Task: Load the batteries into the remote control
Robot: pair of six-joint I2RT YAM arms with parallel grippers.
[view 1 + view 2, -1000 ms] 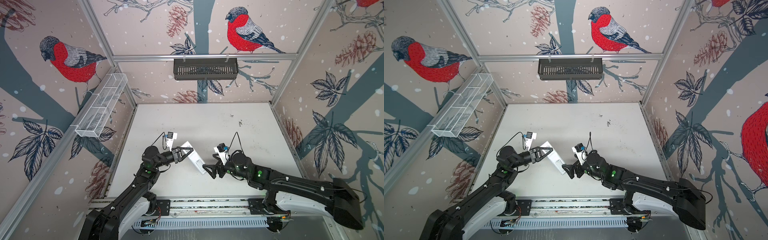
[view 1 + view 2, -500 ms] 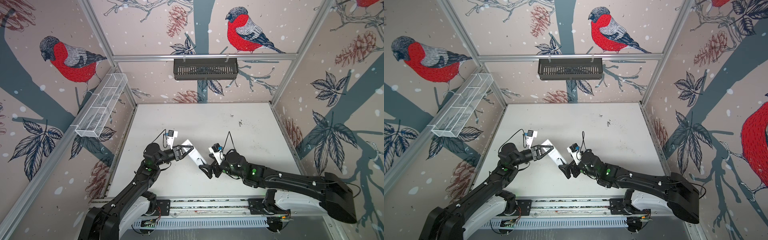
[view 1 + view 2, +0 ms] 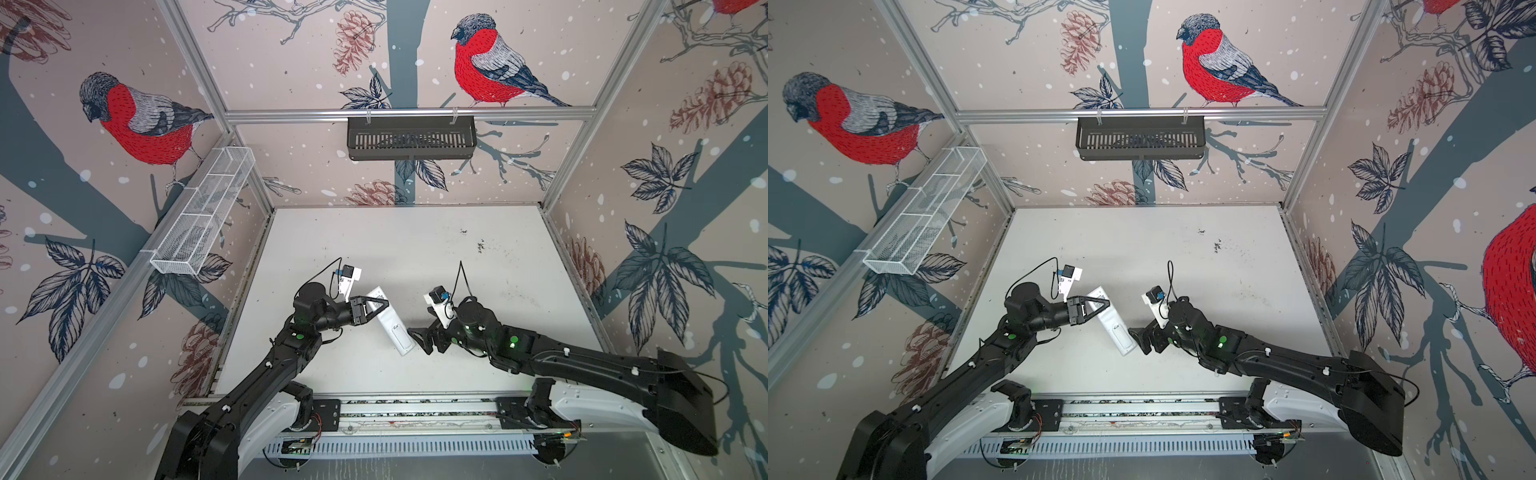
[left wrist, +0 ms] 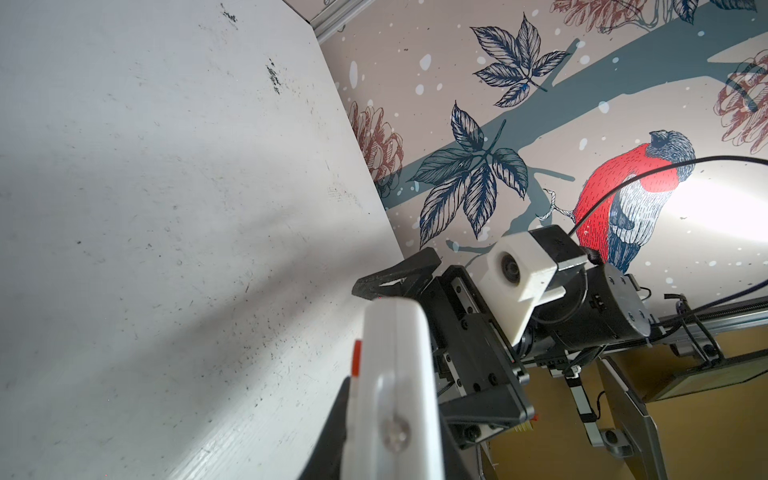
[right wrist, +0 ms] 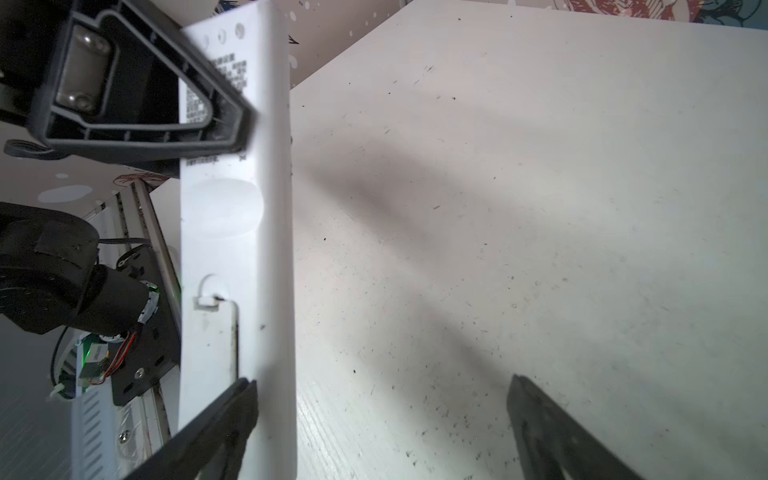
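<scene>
Right wrist view: finds remote (image 5: 232, 249) clenched by one end in left gripper (image 3: 380, 305) over table (image 5: 498, 208), cover (image 5: 216, 353) on. Finds right gripper (image 5: 382, 382) spread at other end, grasping nothing. Sees no batteries; judges loading not begun.

1. Remote (image 3: 390, 322) sits over the front-middle of the table (image 3: 415, 249), between the two grippers.
2. Left gripper (image 3: 380, 307) is on the remote's far end, coming in from the left.
3. Right gripper (image 3: 417, 341) is at its near end, on the right.
4. Black basket (image 3: 411, 139) hangs on the back wall, behind the table.
5. Wire basket (image 3: 203, 216) is on the left wall.
6. Rail (image 3: 415, 409) with both arm bases runs in front of the table.
</scene>
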